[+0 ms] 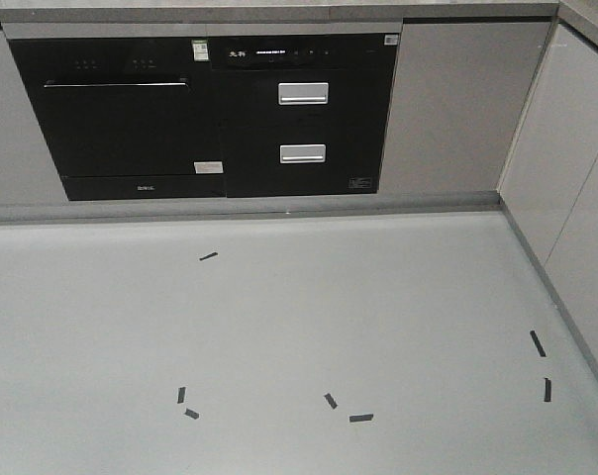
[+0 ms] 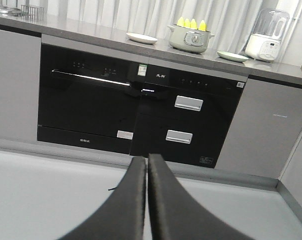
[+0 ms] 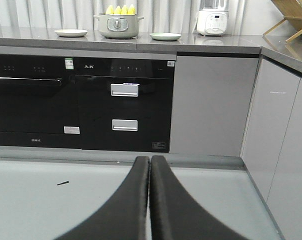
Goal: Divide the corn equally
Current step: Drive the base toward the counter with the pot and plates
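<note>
Several yellow cobs of corn [image 2: 191, 23] stand upright in a pale green pot [image 2: 190, 39] on the grey counter; in the right wrist view the corn [image 3: 120, 9] tops the same pot [image 3: 118, 25]. A white plate [image 2: 141, 38] lies left of the pot and a pale green plate [image 2: 232, 56] right of it. My left gripper [image 2: 147, 161] is shut and holds nothing, high over the floor and far from the counter. My right gripper [image 3: 150, 161] is shut too, equally far back. The front view shows neither gripper nor corn.
Black built-in appliances [image 1: 200, 114] with two silver drawer handles sit under the counter. A white blender [image 3: 212, 17] stands at the counter's right. Grey cabinets [image 3: 283, 150] run along the right side. Black tape marks [image 1: 361, 418] dot the grey floor.
</note>
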Robot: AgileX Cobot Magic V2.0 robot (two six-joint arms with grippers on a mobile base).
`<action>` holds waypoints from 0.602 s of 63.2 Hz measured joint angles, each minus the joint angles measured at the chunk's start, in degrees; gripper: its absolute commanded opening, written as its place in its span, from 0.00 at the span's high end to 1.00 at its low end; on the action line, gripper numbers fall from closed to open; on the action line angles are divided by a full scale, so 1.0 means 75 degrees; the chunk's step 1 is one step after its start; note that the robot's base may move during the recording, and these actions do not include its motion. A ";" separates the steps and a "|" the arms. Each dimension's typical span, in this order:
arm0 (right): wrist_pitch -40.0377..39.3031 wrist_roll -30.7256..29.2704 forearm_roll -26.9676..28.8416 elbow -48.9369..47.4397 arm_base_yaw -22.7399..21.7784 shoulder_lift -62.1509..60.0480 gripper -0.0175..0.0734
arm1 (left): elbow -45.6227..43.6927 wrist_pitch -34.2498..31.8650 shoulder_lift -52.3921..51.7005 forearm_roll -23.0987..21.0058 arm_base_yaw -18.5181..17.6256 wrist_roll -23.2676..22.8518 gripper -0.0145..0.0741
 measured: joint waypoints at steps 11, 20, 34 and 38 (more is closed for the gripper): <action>0.0000 0.0000 0.0000 0.0000 0.0000 0.0000 0.81 | 0.0000 0.0000 0.0000 0.0000 0.0000 0.0000 0.84; 0.0000 0.0000 0.0000 0.0000 0.0000 0.0000 0.81 | 0.0000 0.0000 0.0000 0.0000 0.0000 0.0000 0.84; 0.0000 0.0000 0.0000 0.0000 0.0000 0.0000 0.81 | 0.0000 0.0000 0.0000 0.0000 0.0000 0.0000 0.84; 0.0000 0.0000 0.0000 0.0000 0.0000 0.0000 0.81 | 0.0000 0.0000 0.0000 0.0000 0.0000 0.0000 0.84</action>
